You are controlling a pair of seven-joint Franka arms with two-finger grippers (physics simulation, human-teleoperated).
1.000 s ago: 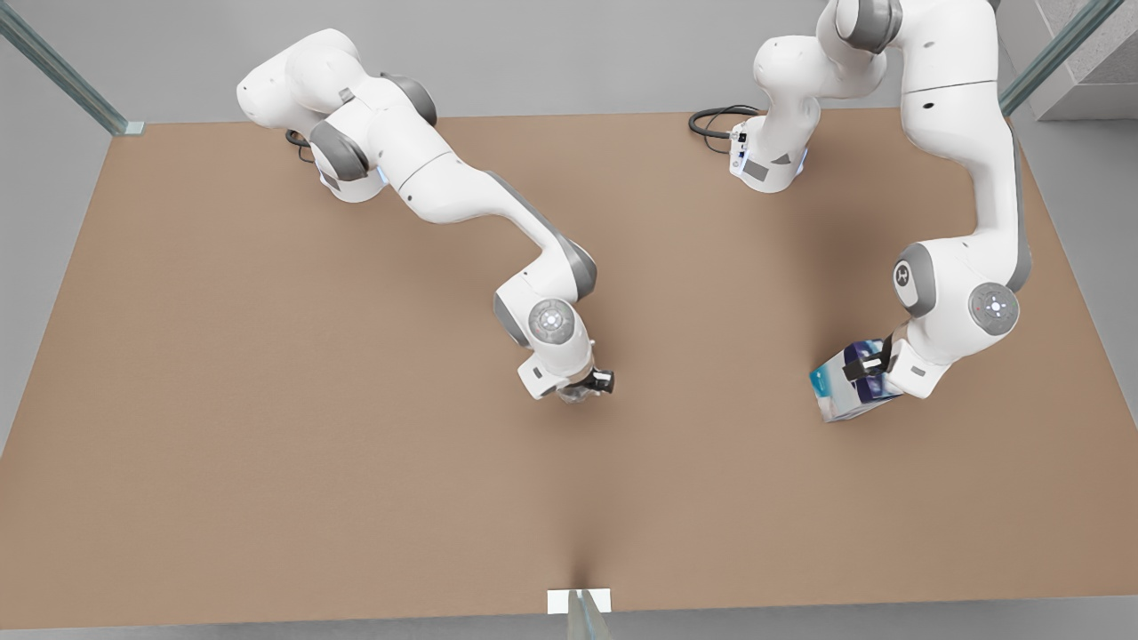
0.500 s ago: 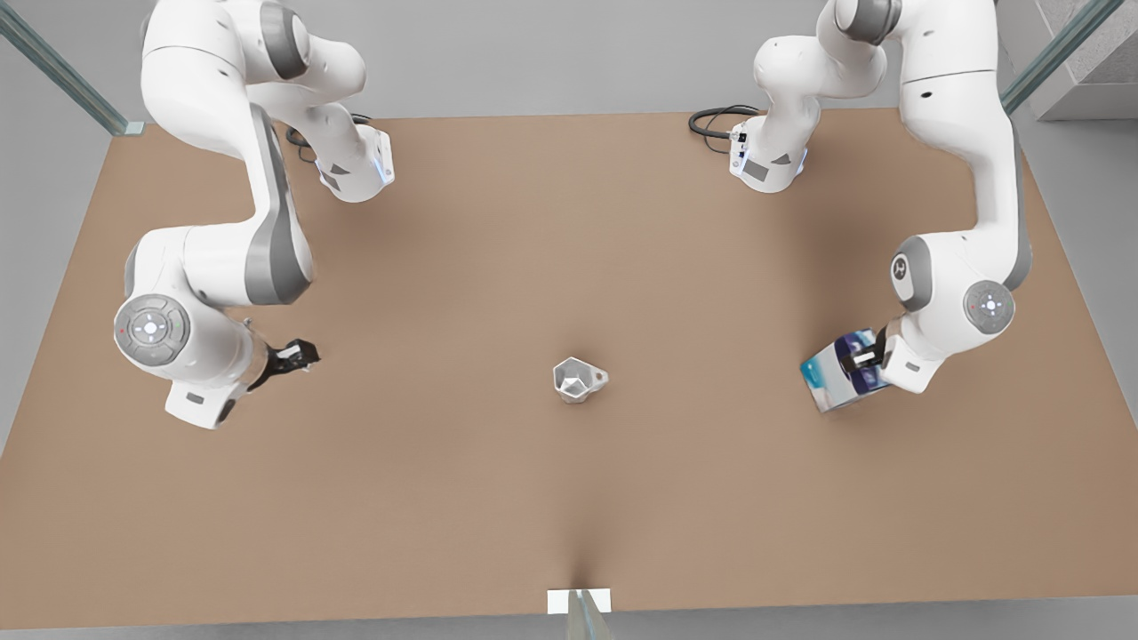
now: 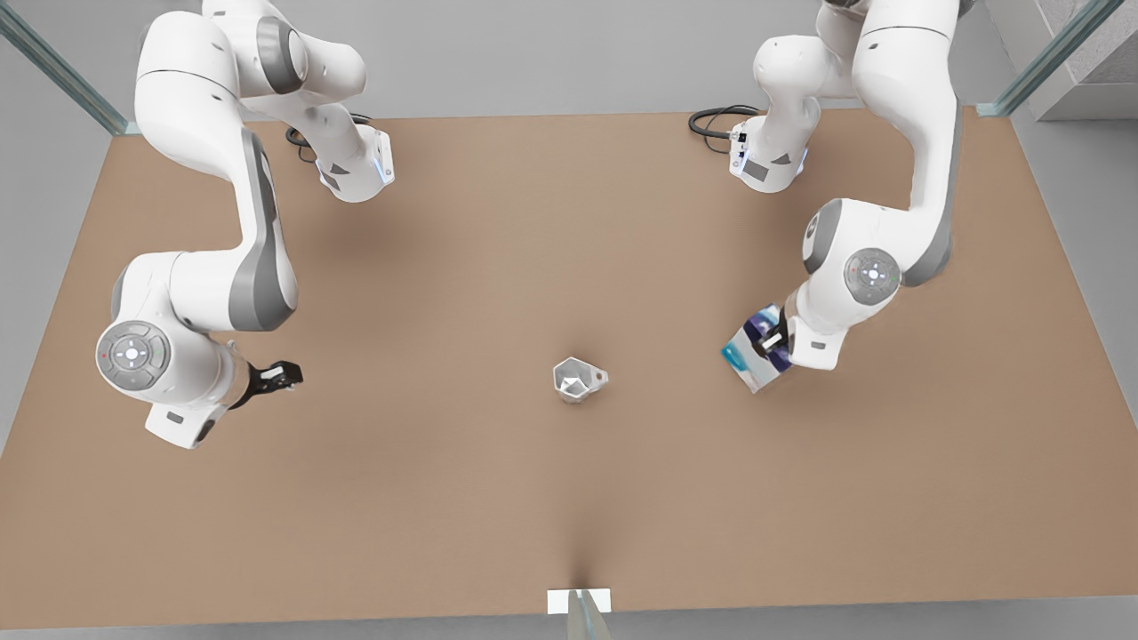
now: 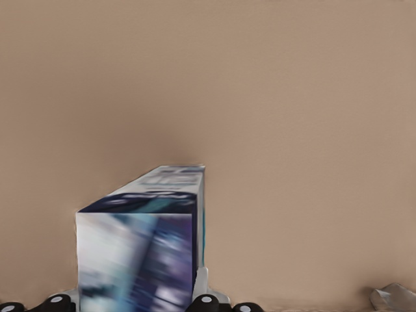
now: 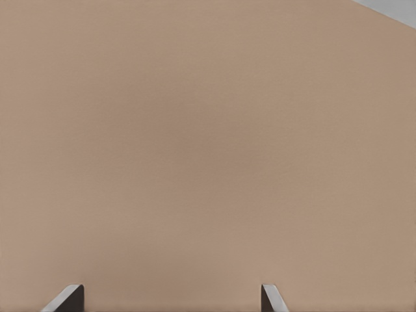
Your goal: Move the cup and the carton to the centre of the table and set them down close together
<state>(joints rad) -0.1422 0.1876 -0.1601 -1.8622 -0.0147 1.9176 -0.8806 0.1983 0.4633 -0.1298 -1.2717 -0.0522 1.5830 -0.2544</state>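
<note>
The silver faceted cup (image 3: 578, 380) stands upright by itself near the middle of the brown table (image 3: 444, 498). At the front view's right, my left gripper (image 3: 772, 342) is shut on the white and blue carton (image 3: 751, 356), which it holds tilted just above the table. The left wrist view looks along the carton (image 4: 140, 253) and catches an edge of the cup (image 4: 393, 298) farther off. Far from the cup, at the front view's left, my right gripper (image 3: 283, 373) is open; its fingertips (image 5: 68, 298) frame bare table and hold nothing.
Both arm bases stand at the table's far edge, with a black cable (image 3: 716, 120) beside the one at the front view's right. A small white marker (image 3: 578, 602) sits at the middle of the near edge. Bare tabletop lies between cup and carton.
My right gripper let go of the cup at the centre and swung away to the front view's left. My left gripper carried the carton toward the cup.
</note>
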